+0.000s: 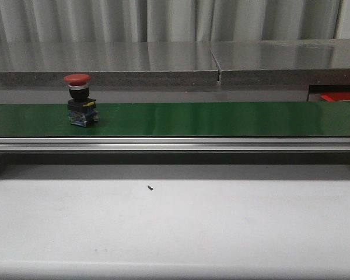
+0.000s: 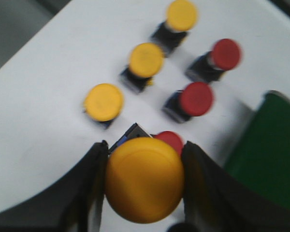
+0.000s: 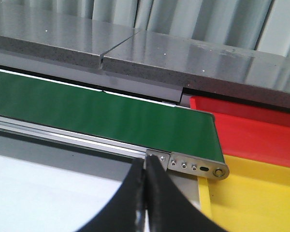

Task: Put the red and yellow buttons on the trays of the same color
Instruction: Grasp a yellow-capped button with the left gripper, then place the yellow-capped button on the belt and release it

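The left gripper [image 2: 145, 181] clamps a glossy, domed yellow button [image 2: 144, 179], its base mostly hidden; the right gripper [image 3: 146, 193] is closed, empty.

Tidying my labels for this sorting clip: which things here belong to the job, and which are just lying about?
Job:
yellow round-capped button in left gripper
red mushroom-capped button on green conveyor belt
red plastic tray
yellow plastic tray

Lying about:
small dark speck on white table

light: even, dim-soft | glare: steel ledge [image 1: 163, 58] | blur: left wrist view | front, right wrist: sharp
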Available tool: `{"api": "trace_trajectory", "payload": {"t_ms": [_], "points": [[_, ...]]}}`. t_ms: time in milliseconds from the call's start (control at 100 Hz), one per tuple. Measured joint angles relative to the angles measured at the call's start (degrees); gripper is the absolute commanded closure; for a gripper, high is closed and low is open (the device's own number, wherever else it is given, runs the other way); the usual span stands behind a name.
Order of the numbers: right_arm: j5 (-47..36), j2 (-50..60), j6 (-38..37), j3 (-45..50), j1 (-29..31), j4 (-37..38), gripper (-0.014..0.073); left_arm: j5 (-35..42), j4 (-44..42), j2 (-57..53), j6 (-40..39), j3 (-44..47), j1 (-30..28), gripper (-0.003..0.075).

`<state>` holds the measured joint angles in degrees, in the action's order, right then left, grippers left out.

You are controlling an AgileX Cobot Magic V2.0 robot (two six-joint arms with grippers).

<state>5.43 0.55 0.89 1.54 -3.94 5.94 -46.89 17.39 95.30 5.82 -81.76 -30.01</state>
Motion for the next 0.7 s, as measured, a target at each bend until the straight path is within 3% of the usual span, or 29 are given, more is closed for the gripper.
{"api": "trace_trajectory", "payload": {"t_ms": [360, 700], "points": [[0.00, 0.00, 0.00, 0.00, 0.00, 0.00, 0.0662, -4.34, 0.88, 1.48, 2.49, -4.86, 15.57, 0.0739], [0.00, 0.00, 0.00, 0.00, 0.00, 0.00, 0.0662, -3.10, 0.33, 9.88, 2.49, -4.87, 19.76, 0.0717]]}}
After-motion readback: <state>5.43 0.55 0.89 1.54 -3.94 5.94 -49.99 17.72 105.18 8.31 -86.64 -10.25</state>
